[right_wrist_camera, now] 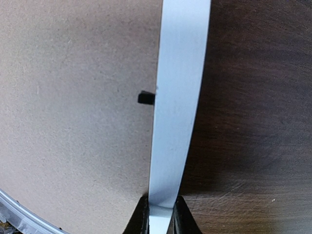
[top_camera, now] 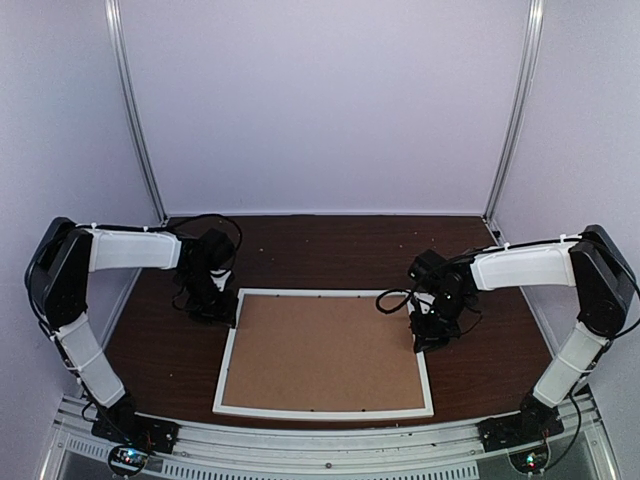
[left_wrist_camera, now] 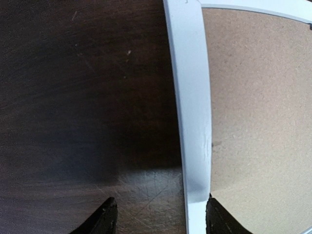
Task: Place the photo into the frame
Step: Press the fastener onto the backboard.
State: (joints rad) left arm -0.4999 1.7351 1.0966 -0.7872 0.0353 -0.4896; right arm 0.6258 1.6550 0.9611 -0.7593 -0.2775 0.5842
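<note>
The white frame (top_camera: pixel 325 410) lies flat on the dark table, and a plain brown backing board (top_camera: pixel 325 350) fills its opening. The photo is hidden. My left gripper (top_camera: pixel 215 305) is at the frame's left rail (left_wrist_camera: pixel 192 97). It stands open (left_wrist_camera: pixel 163 217), straddling that rail: one finger (left_wrist_camera: pixel 219 219) is against the rail's inner side, the other is well off on the table. My right gripper (top_camera: pixel 432 340) is at the right rail (right_wrist_camera: pixel 178 97) and is shut on it (right_wrist_camera: pixel 162 217), with a finger on each side.
The dark wooden table (top_camera: pixel 330 250) runs beyond the frame on all sides. White walls and two metal posts (top_camera: pixel 135 110) close in the back. A small black clip (right_wrist_camera: pixel 145 98) sticks out over the backing board at the right rail.
</note>
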